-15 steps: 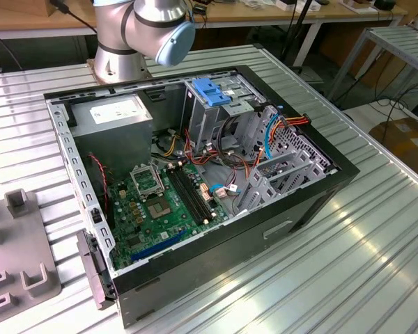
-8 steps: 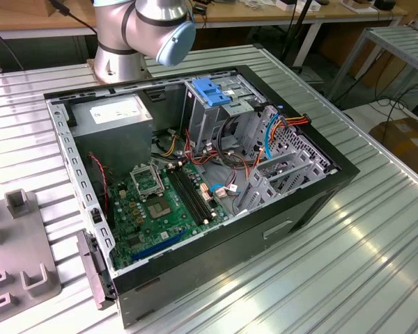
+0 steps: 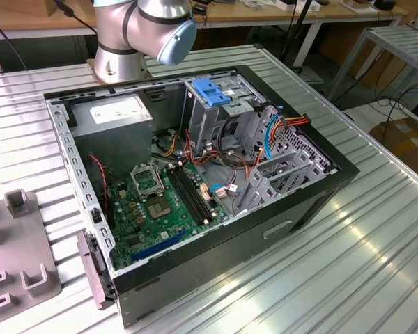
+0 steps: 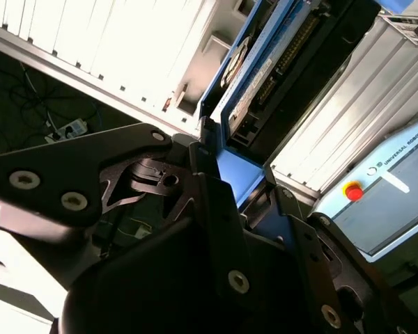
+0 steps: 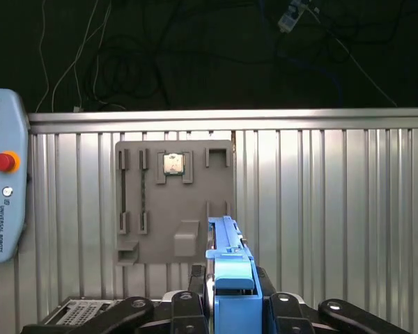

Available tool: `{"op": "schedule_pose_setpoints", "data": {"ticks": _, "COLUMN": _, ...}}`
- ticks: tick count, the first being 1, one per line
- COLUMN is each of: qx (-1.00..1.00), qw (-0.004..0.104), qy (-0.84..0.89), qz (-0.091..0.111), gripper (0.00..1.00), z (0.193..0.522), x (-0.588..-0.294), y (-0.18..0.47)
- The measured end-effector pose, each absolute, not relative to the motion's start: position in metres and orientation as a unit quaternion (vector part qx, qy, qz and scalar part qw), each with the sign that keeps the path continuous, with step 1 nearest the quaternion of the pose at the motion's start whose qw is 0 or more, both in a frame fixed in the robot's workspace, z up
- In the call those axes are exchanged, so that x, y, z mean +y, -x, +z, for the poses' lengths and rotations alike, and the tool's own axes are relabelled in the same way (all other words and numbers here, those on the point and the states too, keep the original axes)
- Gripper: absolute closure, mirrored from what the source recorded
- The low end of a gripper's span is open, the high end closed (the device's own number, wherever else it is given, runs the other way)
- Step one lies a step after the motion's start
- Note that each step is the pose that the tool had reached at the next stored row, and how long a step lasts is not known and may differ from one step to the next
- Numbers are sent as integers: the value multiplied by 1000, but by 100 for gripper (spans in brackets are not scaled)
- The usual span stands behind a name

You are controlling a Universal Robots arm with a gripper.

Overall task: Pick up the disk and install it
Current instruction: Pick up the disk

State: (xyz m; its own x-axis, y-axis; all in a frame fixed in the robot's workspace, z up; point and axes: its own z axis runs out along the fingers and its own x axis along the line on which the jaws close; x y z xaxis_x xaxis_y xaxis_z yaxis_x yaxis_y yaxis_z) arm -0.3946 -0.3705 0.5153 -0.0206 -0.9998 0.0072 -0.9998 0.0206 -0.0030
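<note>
First wrist view: the claw (image 5: 231,296) pinches the disk (image 5: 228,254), its gripped end hidden.

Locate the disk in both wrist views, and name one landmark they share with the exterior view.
First wrist view: the disk stands edge-on, clamped in the gripper, in front of the grey plate.
Second wrist view: the disk reaches away from the gripper.
Exterior view: the ribbed metal table carries the computer case.
Shared landmark: that table, in both wrist views too.

Silver arm (image 3: 122,31), pale-blue joint cap (image 3: 178,42), black pincer (image 5: 231,282) with silver screws (image 4: 237,280).
</note>
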Motion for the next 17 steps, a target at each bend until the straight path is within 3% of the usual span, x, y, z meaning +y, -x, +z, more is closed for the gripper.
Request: {"op": "schedule_pose_setpoints", "data": {"ticks": 17, "qx": -714, "qw": 2, "qy": -700, "qz": 4, "gripper": 63, "z": 515, "x": -371, "y": 322}}
